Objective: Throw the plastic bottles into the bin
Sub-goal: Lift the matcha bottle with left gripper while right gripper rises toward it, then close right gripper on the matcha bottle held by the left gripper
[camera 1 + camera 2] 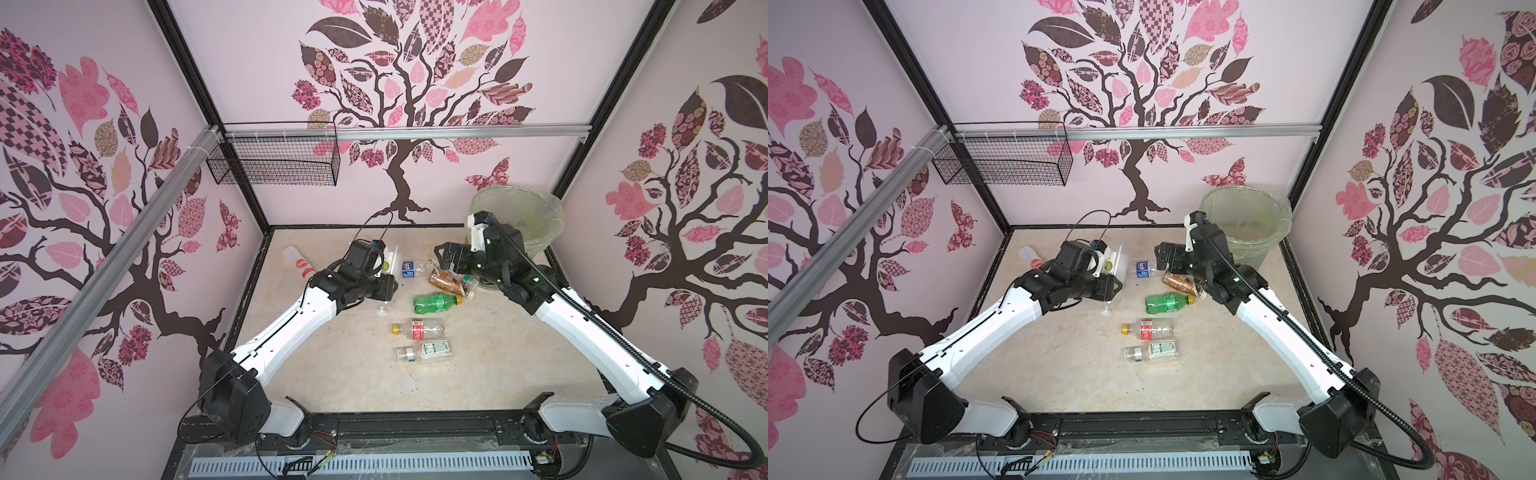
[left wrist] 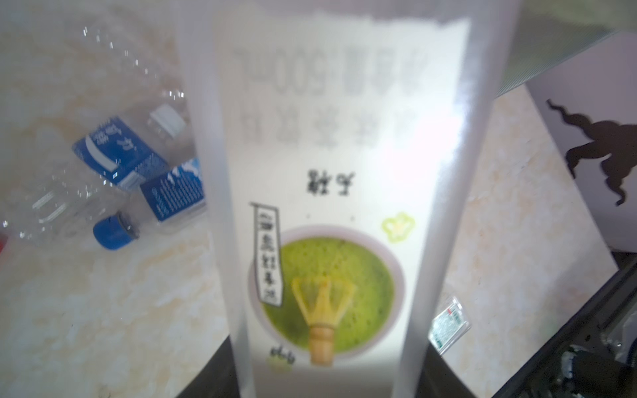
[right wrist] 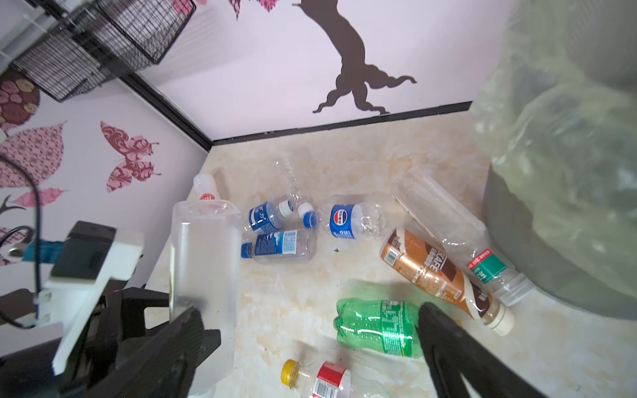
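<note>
Frosted bottle (image 2: 344,172) (in left fingers (image 2: 209,380)) is held above strewn bottles (image 3: 375,325).

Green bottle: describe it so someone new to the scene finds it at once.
Start at the round bin in the far right corner. Just nearer than the brown-labelled bottle lying at its foot lies the green bottle, on its side. It alone has green-tinted plastic; no neighbour does.

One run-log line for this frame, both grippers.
left gripper: shut on frosted white bottle | right gripper: open, empty | bin: back right, bottle not in yet
</note>
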`<state>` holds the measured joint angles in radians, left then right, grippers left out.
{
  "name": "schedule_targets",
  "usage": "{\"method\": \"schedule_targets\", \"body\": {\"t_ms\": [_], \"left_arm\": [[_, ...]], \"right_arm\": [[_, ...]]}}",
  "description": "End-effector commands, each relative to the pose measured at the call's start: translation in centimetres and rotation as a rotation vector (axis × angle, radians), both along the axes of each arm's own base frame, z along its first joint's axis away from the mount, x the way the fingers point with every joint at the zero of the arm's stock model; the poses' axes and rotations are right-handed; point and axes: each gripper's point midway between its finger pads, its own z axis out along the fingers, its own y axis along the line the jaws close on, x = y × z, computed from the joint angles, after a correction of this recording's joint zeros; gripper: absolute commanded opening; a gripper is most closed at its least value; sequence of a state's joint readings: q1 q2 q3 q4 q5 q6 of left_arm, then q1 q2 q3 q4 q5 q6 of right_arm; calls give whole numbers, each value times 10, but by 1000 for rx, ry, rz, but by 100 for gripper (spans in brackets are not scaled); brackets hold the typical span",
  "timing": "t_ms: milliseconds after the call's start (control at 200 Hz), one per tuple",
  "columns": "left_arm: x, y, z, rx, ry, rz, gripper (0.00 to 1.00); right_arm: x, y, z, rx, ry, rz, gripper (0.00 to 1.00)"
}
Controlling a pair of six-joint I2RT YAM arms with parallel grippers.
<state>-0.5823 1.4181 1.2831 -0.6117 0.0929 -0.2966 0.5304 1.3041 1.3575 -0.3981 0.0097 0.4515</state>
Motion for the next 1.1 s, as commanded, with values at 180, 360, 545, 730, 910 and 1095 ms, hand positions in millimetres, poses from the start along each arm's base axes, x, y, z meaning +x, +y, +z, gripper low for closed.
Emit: {"method": "schedule_targets", "body": {"t_ms": [180,360,545,730,910,1095], "left_arm": [[10,-58,94,-240,-267,-117,54],[8,-74,103,-265,-284,-156,55],[4,-80,108,-291,-285,-181,55],[1,-85,108,-311,-280,-197,55],[-3,-89,111,-327,-278,-209,55],[-7,-91,113,-333,-279,-220,58]], "right_arm": [[10,33,51,105,-40,119,99],[8,43,54,152,-40,167,99],[9,51,41,165,-10,194,95],[12,60,32,185,13,221,92],[19,65,22,181,33,226,87],[24,63,16,153,30,206,71]]}}
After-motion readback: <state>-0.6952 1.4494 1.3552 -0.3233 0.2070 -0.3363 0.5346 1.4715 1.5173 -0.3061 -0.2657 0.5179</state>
